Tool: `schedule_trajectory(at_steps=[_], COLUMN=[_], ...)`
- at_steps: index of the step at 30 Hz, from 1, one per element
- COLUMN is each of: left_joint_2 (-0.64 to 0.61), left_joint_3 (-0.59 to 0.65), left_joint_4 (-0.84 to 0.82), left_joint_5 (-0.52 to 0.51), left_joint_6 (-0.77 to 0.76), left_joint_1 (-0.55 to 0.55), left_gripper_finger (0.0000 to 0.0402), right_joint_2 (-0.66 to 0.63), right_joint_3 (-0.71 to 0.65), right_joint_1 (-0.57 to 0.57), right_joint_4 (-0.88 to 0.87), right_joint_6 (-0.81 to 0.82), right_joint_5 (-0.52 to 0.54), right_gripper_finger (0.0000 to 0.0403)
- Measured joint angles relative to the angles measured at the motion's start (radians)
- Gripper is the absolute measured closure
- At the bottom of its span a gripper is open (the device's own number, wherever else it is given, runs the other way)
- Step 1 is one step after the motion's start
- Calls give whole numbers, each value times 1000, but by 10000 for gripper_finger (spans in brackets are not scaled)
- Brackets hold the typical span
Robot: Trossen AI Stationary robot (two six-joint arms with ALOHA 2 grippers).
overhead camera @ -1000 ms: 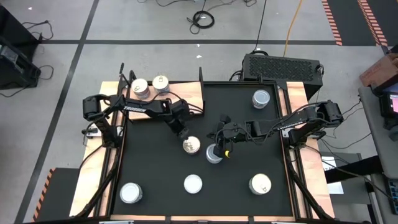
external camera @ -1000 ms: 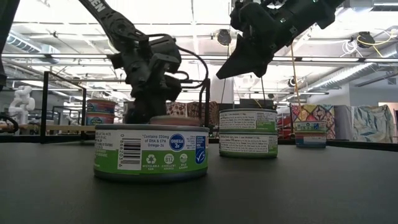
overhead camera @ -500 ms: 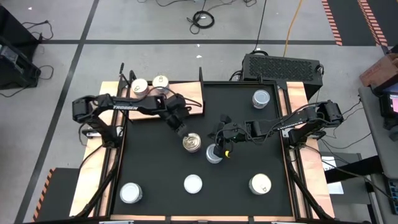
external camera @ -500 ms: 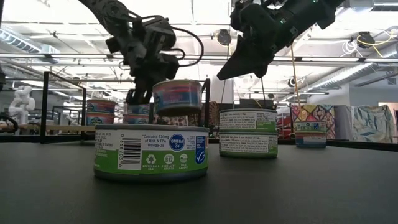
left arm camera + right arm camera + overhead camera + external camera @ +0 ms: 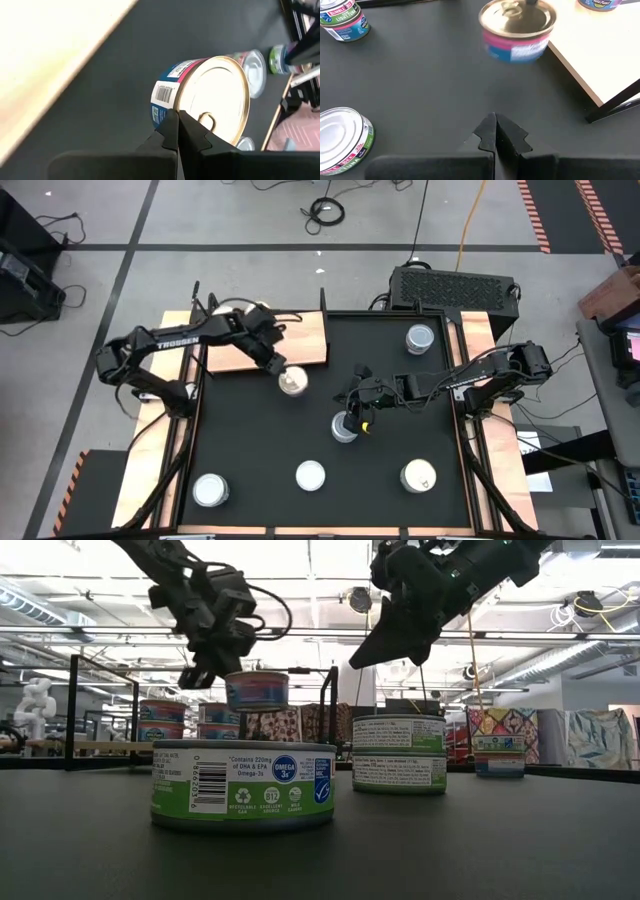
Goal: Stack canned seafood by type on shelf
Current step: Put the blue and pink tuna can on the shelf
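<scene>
- Your left gripper [image 5: 284, 374] pinches a tin [image 5: 292, 383] by its rim, apparently, lifted just off the shelf [image 5: 305, 340] edge for stacking.
- Your right gripper [image 5: 352, 416], fingers shut and empty, hovers over another tin [image 5: 343, 428], well apart from the shelf.

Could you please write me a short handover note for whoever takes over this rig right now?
Left gripper: shut on a gold-topped tin, lifted clear of the black mat beside the shelf's edge.
Right gripper: shut, empty, hovering over the two-high stack at mid-mat.
Shelf: tins already sit at its far left corner, under the left arm.
Loose on the mat: two stacked tins at the far right, three along the near edge.
Left: place the carried tin, then move the rest, sorted by type.
</scene>
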State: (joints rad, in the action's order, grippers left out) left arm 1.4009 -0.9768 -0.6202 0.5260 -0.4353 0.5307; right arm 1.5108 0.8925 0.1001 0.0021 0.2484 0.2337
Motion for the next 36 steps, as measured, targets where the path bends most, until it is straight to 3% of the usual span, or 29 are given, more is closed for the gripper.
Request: schedule_trajectory(at_steps=[9, 16, 25, 36], left_joint_2=[-10, 13, 21, 20], left_joint_3=[-1, 4, 3, 3], left_joint_4=[-14, -17, -18, -17], left_joint_5=[-51, -113, -243, -247], left_joint_6=[31, 22, -28, -22], left_joint_1=[195, 273, 292, 279], left_gripper_finger=[402, 401, 401, 349], right_joint_2=[0, 0, 0, 0], right_joint_3=[0, 0, 0, 0], right_joint_1=[0, 0, 0, 0], right_joint_4=[0, 0, 0, 0], right_joint_6=[0, 0, -2, -3], right_joint_5=[0, 0, 0, 0], right_gripper_finger=[403, 403, 403, 403])
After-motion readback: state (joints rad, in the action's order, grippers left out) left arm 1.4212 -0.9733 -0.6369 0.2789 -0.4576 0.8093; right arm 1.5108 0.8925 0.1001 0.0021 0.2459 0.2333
